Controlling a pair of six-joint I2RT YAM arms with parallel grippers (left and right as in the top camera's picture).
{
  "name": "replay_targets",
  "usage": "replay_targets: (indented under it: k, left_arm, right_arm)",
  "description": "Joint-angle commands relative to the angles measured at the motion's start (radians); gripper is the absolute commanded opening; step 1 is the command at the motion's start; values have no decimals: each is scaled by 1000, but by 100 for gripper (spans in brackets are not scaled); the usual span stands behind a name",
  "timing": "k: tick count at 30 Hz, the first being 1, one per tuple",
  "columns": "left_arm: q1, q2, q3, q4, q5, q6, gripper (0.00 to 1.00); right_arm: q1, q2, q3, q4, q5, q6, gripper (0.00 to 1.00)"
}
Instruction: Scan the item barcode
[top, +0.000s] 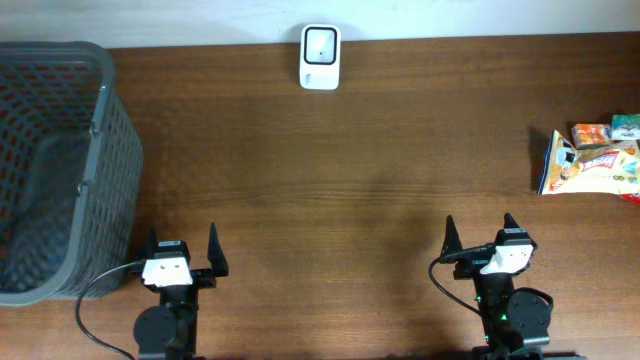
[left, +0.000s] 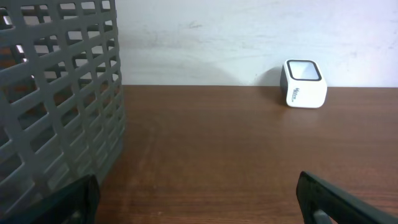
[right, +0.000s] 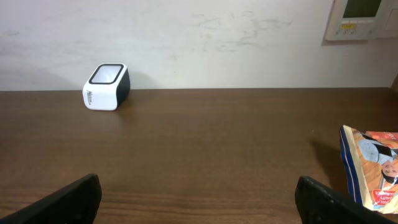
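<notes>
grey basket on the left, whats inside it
From overhead, the grey plastic lattice basket shows only its own bare floor and walls; no item lies in the part in view. Its left side runs out of frame and cannot be checked.

light: even, fairly bright | shadows: soft, on wall (left: 217, 37) beside scanner (left: 303, 83) | focus: sharp

white scanner (right: 106, 86) back middle by the wall (right: 205, 43); snack bag (right: 372, 167) near right on the table (right: 217, 143); right gripper (right: 198, 202) jaws wide apart.
</notes>
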Motion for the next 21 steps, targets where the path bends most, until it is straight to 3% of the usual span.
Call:
replay_targets:
  k: [1, 21]
  left_arm:
    - [-6, -10, -3, -9, 31, 20, 99]
    - [-18, -10, -3, -5, 31, 21, 99]
  right_arm:
    - [-1, -6, -7, -5, 1, 11, 99]
    - [-1, -6, -7, -5, 1, 11, 98]
